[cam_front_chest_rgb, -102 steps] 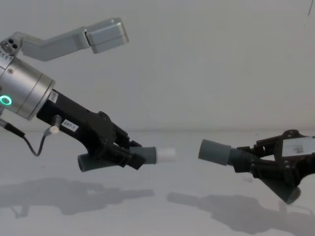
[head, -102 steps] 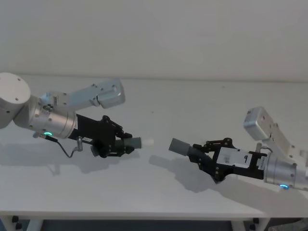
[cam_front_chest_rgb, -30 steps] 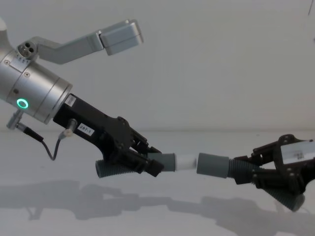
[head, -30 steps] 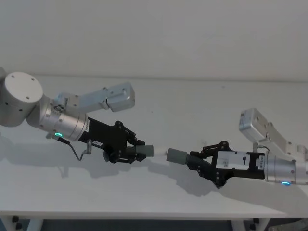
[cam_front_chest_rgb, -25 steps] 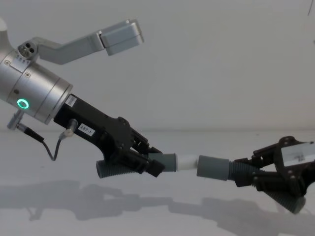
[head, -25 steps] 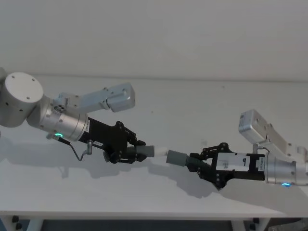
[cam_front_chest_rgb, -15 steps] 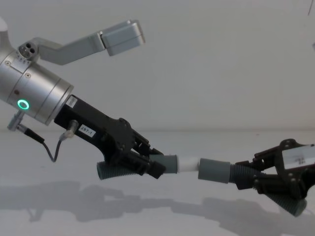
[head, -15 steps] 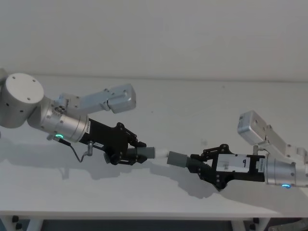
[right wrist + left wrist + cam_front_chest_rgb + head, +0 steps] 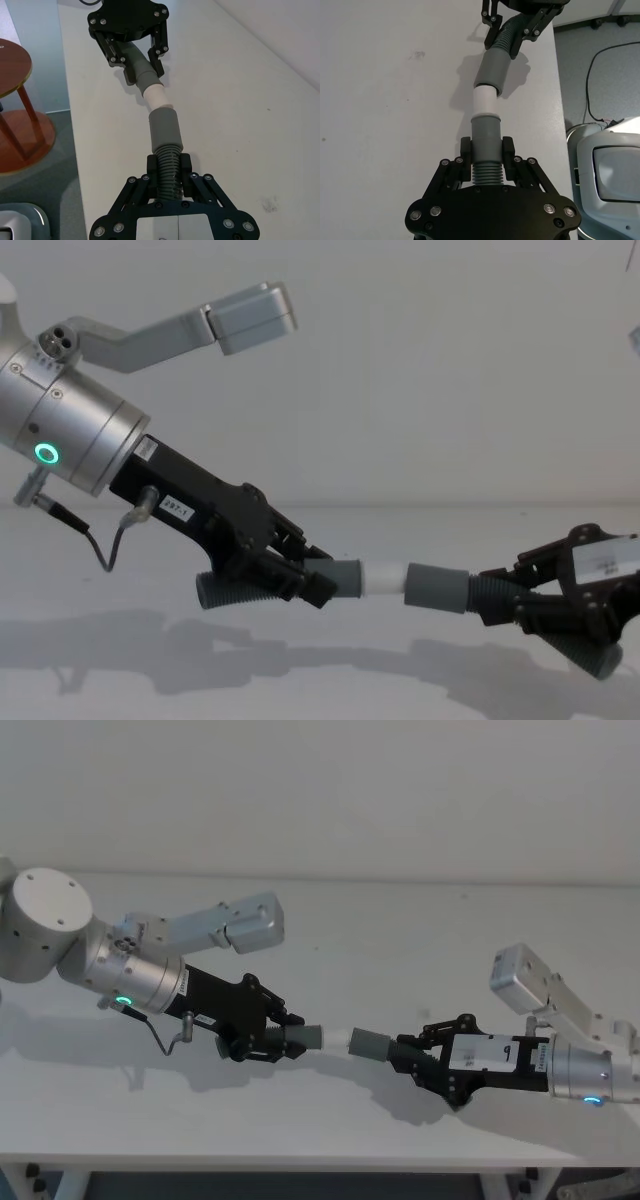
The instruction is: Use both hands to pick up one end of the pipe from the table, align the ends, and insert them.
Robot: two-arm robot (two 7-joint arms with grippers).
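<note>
While my left end effector (image 9: 300, 580) clamps the white-tipped pipe piece (image 9: 345, 577) and my right end effector (image 9: 510, 602) clamps the cuffed piece (image 9: 437, 588) above the tabletop (image 9: 400, 940), their slight angle could jam the tip at the cuff's mouth.

White tip (image 9: 384, 579) meets right cuff (image 9: 436, 588), midair.

table (image 9: 400, 950) bare around tools | red stool (image 9: 12, 90) probably beyond edge

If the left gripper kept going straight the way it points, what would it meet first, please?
Probably the right pipe piece's cuff: the left gripper holds its piece's white tip right at that mouth, roughly in line.
</note>
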